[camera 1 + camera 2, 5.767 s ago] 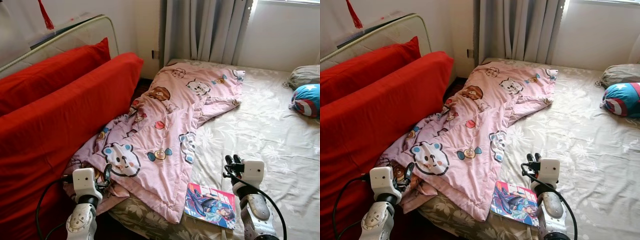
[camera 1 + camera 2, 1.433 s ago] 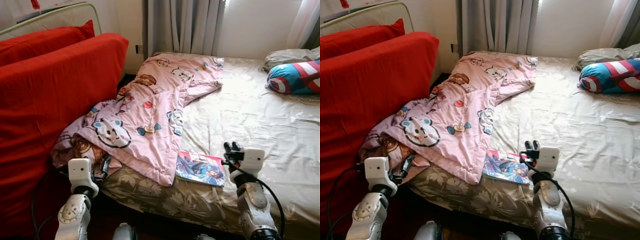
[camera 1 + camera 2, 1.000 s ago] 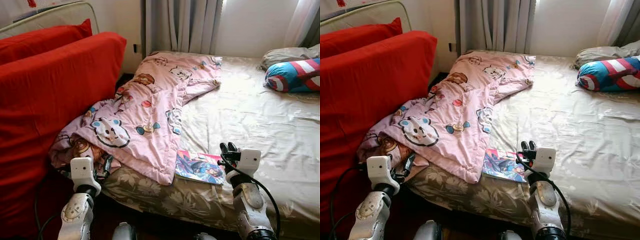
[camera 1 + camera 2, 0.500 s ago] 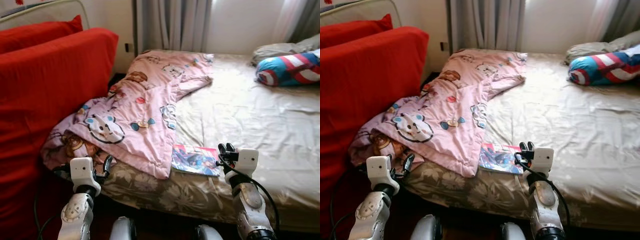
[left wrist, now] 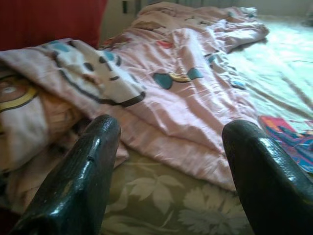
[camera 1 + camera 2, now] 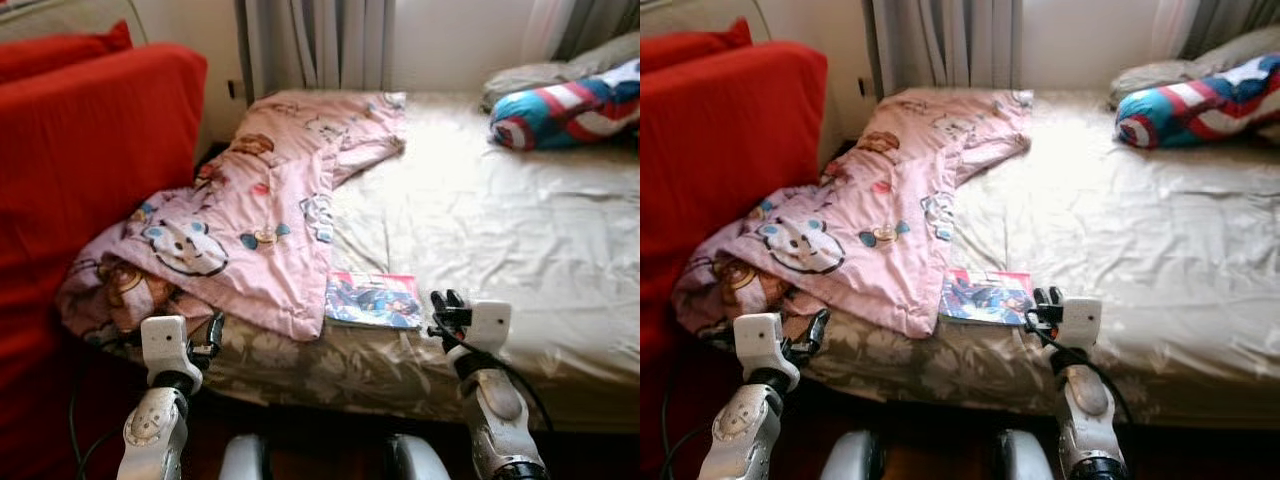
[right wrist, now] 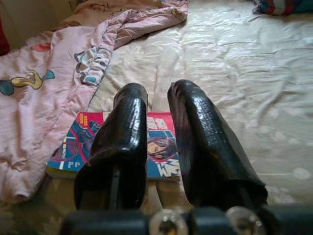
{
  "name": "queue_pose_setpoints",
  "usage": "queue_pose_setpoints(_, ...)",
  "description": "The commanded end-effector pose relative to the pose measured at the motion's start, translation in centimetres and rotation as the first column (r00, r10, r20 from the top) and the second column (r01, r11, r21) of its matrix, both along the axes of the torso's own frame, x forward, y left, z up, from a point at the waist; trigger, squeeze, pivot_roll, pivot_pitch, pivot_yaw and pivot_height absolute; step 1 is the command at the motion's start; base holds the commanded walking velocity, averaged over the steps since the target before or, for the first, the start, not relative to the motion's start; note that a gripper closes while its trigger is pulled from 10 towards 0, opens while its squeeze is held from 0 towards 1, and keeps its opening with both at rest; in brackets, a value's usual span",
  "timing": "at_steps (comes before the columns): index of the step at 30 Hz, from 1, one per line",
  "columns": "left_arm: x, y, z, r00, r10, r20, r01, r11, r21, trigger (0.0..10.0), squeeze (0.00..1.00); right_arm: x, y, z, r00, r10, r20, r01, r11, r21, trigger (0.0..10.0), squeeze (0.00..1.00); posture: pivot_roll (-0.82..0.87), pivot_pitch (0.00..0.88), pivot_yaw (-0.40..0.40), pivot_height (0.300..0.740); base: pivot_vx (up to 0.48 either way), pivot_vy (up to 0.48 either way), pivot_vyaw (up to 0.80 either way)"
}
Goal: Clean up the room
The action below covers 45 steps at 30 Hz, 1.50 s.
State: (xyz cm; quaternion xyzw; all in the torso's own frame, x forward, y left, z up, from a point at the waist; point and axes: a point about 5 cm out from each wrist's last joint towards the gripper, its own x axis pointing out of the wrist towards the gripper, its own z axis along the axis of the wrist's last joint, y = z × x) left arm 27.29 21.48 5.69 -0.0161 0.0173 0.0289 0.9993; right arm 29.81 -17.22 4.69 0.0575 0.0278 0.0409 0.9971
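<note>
Bed (image 6: 520,230), comic book (image 6: 373,299) beside right gripper (image 6: 446,300)

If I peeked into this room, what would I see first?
Probably the pink cartoon-animal blanket, rumpled across the left side of the bed and hanging over its edge beside the big red cushion. Next, the colourful comic book lying near the bed's front edge, just ahead of the right gripper. A bright star-and-stripes pillow sits at the far right.
</note>
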Motion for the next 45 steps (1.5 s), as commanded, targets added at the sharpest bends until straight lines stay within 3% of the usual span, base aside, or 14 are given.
queue_pose_setpoints(1,0.2,0.2,0.3,1.0,0.003,0.008,-0.003,1.0,0.007,10.0,0.0,0.2,0.1,0.6,0.999,0.01,0.031,-0.009,1.0,-0.01,10.0,0.0,-0.05,0.01,0.001,0.595,0.0,0.0,0.58)
queue_pose_setpoints(11,0.1,0.2,0.3,1.0,0.009,0.01,-0.009,1.0,0.005,10.0,0.0,0.0,0.0,0.4,0.999,0.028,0.022,-0.028,1.0,0.0,10.0,0.0,-0.05,0.014,0.001,0.595,0.0,0.0,0.2)
queue_pose_setpoints(27,0.2,-0.1,0.2,1.0,-0.007,0.003,0.007,1.0,0.0,10.0,0.0,-0.2,-0.1,0.2,1.0,0.027,0.014,-0.027,1.0,-0.002,10.0,0.0,-0.06,0.022,0.006,0.595,0.294,0.0,0.0)
queue_pose_setpoints(45,2.4,0.4,1.9,0.999,-0.018,0.044,0.018,1.0,0.017,10.0,0.0,1.1,0.7,0.8,0.999,0.032,0.023,-0.032,0.999,-0.002,10.0,0.0,-0.03,0.0,0.043,0.595,0.267,0.0,0.02)
